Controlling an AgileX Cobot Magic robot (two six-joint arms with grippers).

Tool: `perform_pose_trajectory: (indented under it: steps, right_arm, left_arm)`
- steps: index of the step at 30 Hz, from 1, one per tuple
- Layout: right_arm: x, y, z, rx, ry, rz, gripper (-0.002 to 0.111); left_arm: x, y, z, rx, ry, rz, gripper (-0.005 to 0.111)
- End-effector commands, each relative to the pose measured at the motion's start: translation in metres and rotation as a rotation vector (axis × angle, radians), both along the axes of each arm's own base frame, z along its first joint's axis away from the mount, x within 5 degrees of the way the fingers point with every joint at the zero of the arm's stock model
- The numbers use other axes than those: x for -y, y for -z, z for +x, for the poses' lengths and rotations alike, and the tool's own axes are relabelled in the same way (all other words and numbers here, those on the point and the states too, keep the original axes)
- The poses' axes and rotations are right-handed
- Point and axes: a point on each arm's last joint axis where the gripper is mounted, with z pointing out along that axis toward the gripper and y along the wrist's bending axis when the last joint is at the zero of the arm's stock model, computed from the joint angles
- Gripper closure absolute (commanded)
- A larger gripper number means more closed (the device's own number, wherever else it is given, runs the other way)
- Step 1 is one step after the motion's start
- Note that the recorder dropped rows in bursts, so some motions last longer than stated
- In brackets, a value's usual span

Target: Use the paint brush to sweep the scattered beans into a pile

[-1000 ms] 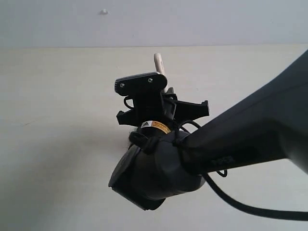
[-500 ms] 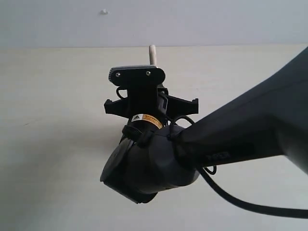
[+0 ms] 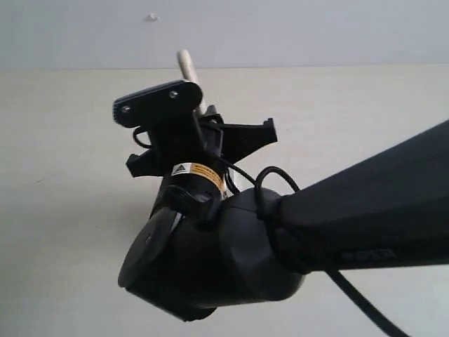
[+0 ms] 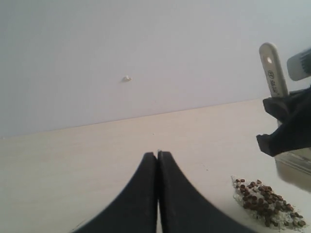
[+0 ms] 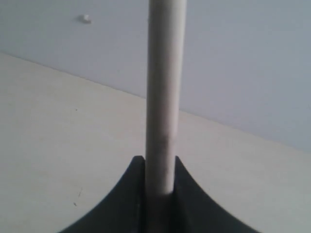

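The paint brush's pale wooden handle [image 5: 165, 97] stands between the jaws of my right gripper [image 5: 159, 162], which is shut on it. In the left wrist view the handle [image 4: 273, 73] rises above that black gripper [image 4: 289, 121], and its end hole shows. A strip of the silver ferrule [image 4: 294, 162] shows below; the bristles show in part. The beans lie in a pile [image 4: 265, 201] of reddish-brown pellets mixed with whitish crumbs, just below the brush. My left gripper [image 4: 158, 154] hangs shut and empty, apart from the pile. In the exterior view only the handle tip [image 3: 186, 62] shows.
The right arm [image 3: 337, 232] and its wrist fill most of the exterior view and hide the beans there. The pale table [image 3: 63, 140] runs back to a grey wall carrying a small white knob [image 3: 151, 17].
The right wrist has swung left and nearer the exterior camera. The brush handle's tip has moved left and now leans left. The left gripper stays shut.
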Motion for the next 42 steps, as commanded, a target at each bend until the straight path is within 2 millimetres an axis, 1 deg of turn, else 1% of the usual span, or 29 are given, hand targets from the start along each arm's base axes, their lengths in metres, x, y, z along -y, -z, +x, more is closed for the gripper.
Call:
perform_pose_trajectory:
  steps: [1, 3, 5, 8, 9, 10, 11, 12, 13, 16, 18, 20, 23, 25, 28, 29, 31, 33, 35, 37, 39, 42]
  right_arm:
    - [0.005, -0.024, -0.009, -0.039, -0.07, -0.19, 0.108]
    - [0.018, -0.024, -0.009, -0.131, -0.092, -0.233, 0.108]
    - [0.036, -0.028, -0.007, -0.228, -0.124, -0.237, 0.108]
    - [0.066, -0.04, 0.002, -0.339, -0.199, -0.211, 0.108]
    - [0.077, -0.045, 0.01, -0.352, -0.226, -0.205, 0.108]
    - [0.089, -0.049, 0.013, -0.375, -0.275, -0.156, 0.108]
    - [0.102, -0.053, 0.019, -0.387, -0.286, -0.112, 0.108]
    - [0.11, -0.055, 0.022, -0.401, -0.322, -0.063, 0.108]
    - [0.124, -0.062, 0.029, -0.399, -0.327, -0.006, 0.108]
    - [0.153, -0.074, 0.043, -0.384, -0.325, 0.098, 0.108]
    - [0.168, -0.077, 0.052, -0.378, -0.307, 0.139, 0.108]
    - [0.18, -0.077, 0.06, -0.381, -0.326, 0.185, 0.108]
    - [0.19, -0.071, 0.071, -0.41, -0.403, 0.262, 0.108]
    - [0.197, -0.065, 0.078, -0.438, -0.469, 0.347, 0.108]
    - [0.207, -0.055, 0.082, -0.495, -0.614, 0.403, 0.108]
    - [0.213, -0.052, 0.084, -0.536, -0.651, 0.44, 0.108]
    - [0.226, -0.046, 0.089, -0.618, -0.649, 0.496, 0.108]
    - [0.244, -0.039, 0.095, -0.71, -0.568, 0.583, 0.108]
    - [0.256, -0.031, 0.098, -0.826, -0.534, 0.671, 0.108]
    - [0.261, -0.022, 0.1, -0.908, -0.562, 0.743, 0.108]
    - [0.259, -0.013, 0.103, -0.952, -0.59, 0.813, 0.108]
    - [0.258, 0.006, 0.106, -1.01, -0.58, 0.856, 0.108]
  left_arm:
    - [0.0, 0.001, 0.0, 0.005, 0.006, 0.007, 0.107]
    - [0.0, 0.001, 0.0, 0.005, 0.006, 0.007, 0.107]
    - [0.0, 0.001, 0.0, 0.005, 0.006, 0.007, 0.107]
    - [0.0, 0.001, 0.0, 0.005, 0.006, 0.007, 0.107]
    - [0.0, 0.001, 0.0, 0.005, 0.006, 0.007, 0.107]
    - [0.0, 0.001, 0.0, 0.005, 0.006, 0.007, 0.107]
    - [0.0, 0.001, 0.0, 0.005, 0.006, 0.007, 0.107]
    - [0.0, 0.001, 0.0, 0.005, 0.006, 0.007, 0.107]
    - [0.0, 0.001, 0.0, 0.005, 0.006, 0.007, 0.107]
    - [0.0, 0.001, 0.0, 0.005, 0.006, 0.007, 0.107]
    - [0.0, 0.001, 0.0, 0.005, 0.006, 0.007, 0.107]
    - [0.0, 0.001, 0.0, 0.005, 0.006, 0.007, 0.107]
    - [0.0, 0.001, 0.0, 0.004, 0.006, 0.005, 0.107]
    - [0.0, 0.001, 0.0, 0.004, 0.006, 0.005, 0.107]
    - [0.0, 0.001, 0.0, 0.004, 0.006, 0.005, 0.107]
    - [0.0, 0.001, 0.0, 0.004, 0.006, 0.005, 0.107]
    - [0.0, 0.001, 0.0, 0.005, 0.006, 0.007, 0.107]
    - [0.0, 0.001, 0.0, 0.005, 0.006, 0.007, 0.107]
    - [0.0, 0.001, 0.0, 0.005, 0.006, 0.007, 0.107]
    - [0.0, 0.001, 0.0, 0.005, 0.006, 0.007, 0.107]
    - [0.0, 0.001, 0.0, 0.005, 0.006, 0.007, 0.107]
    - [0.0, 0.001, 0.0, 0.005, 0.006, 0.007, 0.107]
